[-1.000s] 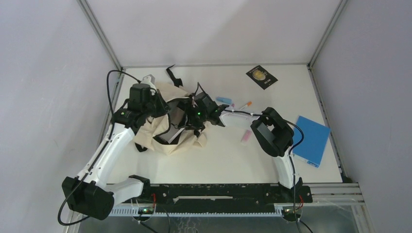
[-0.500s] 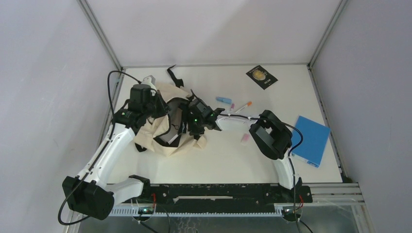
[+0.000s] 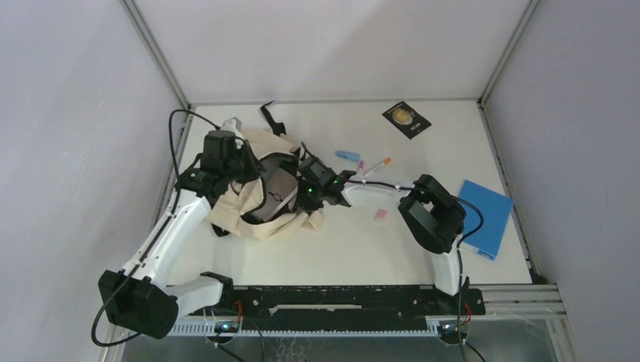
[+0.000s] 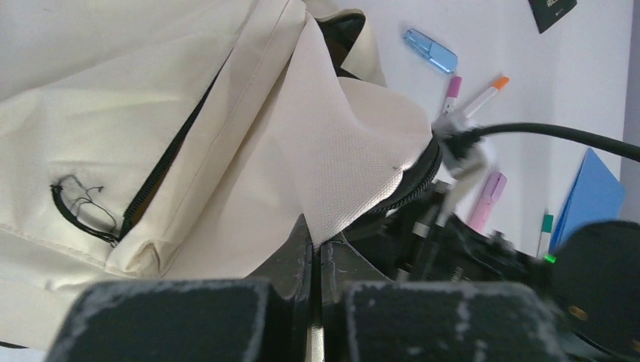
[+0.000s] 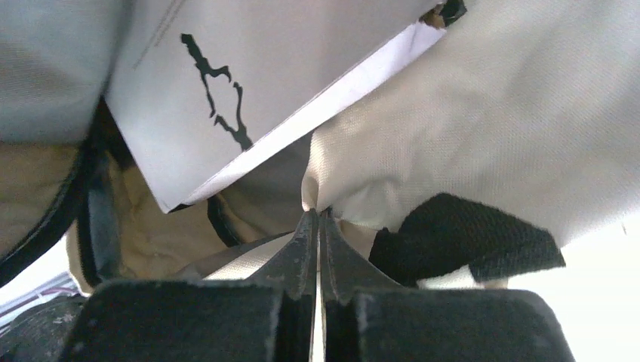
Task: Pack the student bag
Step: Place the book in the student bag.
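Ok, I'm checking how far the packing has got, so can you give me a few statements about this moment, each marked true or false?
1. The left hand and the right hand are each shut on the backpack fabric. True.
2. The blue notebook is inside the backpack. False: it lies on the table, near its right edge.
3. A white printed booklet shows in the backpack's opening. True.
4. The black card lies at the table's near edge, by the arm bases. False: it lies near the far edge.
5. The orange-capped pen is outside the backpack. True.
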`<control>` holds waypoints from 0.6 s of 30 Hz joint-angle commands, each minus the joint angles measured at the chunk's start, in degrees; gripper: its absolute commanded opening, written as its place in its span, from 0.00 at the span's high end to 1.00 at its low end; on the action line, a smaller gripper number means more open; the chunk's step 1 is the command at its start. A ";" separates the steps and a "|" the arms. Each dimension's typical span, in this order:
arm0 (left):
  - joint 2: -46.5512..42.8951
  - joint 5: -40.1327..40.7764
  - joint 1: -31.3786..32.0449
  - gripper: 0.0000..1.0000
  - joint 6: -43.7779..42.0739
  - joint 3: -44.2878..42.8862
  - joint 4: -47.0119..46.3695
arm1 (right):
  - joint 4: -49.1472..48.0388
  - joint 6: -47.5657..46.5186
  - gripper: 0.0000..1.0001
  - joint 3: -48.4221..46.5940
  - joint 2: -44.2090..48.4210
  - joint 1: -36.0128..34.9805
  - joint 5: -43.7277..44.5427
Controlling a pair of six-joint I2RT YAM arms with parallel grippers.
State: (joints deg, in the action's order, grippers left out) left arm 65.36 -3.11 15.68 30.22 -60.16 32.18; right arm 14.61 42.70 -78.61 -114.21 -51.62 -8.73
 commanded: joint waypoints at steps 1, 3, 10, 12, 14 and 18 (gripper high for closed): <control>0.90 1.29 -1.17 1.00 1.45 0.27 -2.83 | -2.60 -1.06 1.00 2.24 9.25 -0.50 4.40; 1.80 1.52 -1.84 1.00 1.64 0.43 -2.72 | -2.34 -1.16 1.00 2.80 11.14 -1.33 5.82; 4.33 2.95 -2.90 1.00 1.91 1.57 -2.16 | -4.75 -1.19 1.00 5.69 16.99 -3.83 11.60; 4.73 2.94 -3.23 1.00 2.02 1.86 -2.10 | -6.03 -1.40 1.00 7.38 18.98 -4.83 14.06; 5.02 2.99 -3.64 1.00 2.08 2.01 -2.12 | -6.59 -1.18 1.00 9.26 20.77 -5.68 16.49; 5.23 2.98 -4.61 1.00 2.43 2.15 -2.22 | -8.65 0.23 1.00 14.11 24.25 -6.67 21.05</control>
State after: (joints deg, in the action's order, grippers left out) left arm 70.41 -1.39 12.32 31.66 -59.68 31.75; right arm 11.18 42.33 -67.31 -95.70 -56.86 6.24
